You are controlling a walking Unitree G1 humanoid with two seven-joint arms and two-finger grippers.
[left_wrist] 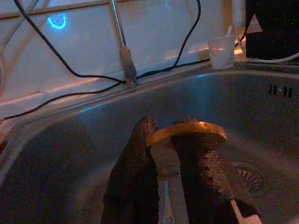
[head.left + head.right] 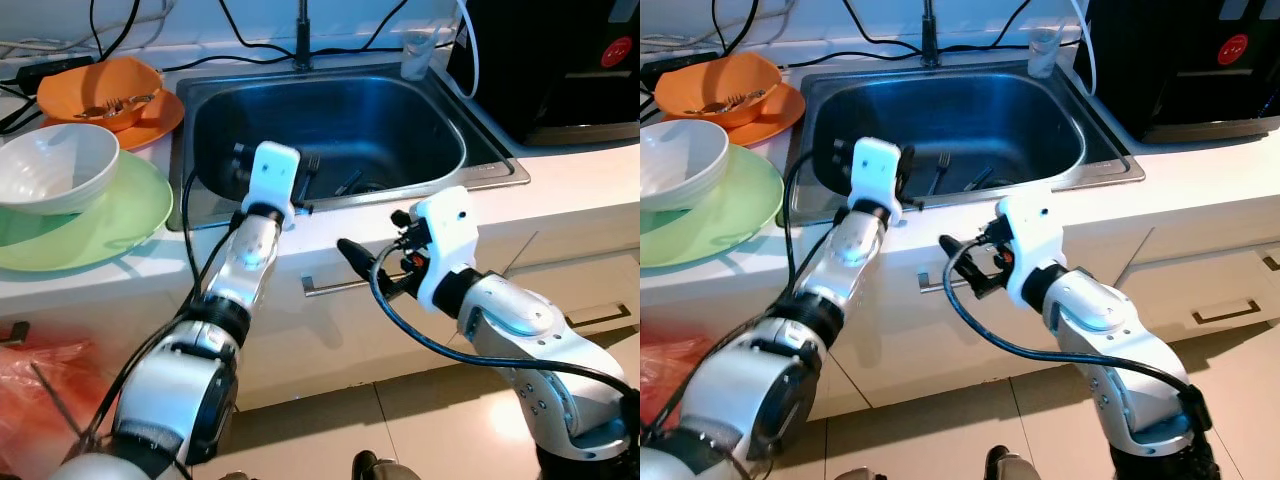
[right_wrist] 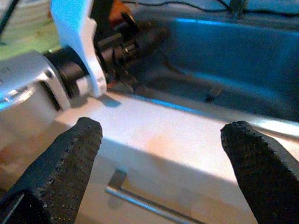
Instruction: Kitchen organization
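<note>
Here the steel sink (image 2: 440, 110) holds a fork (image 2: 942, 165) lying lengthwise toward the drain, just beyond the left gripper (image 1: 175, 154), which pinches a metal utensil with a shining golden head (image 1: 189, 133) above the basin. The right gripper (image 3: 159, 158), farther off, hangs spread before the desk (image 2: 580, 180) edge.

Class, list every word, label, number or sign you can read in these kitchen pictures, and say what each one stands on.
No text can be read.
Red round label with white marks on the black appliance: too small and blurred to read.
White triangular sticker on the same appliance, left wrist view: blurred, unreadable.
</note>
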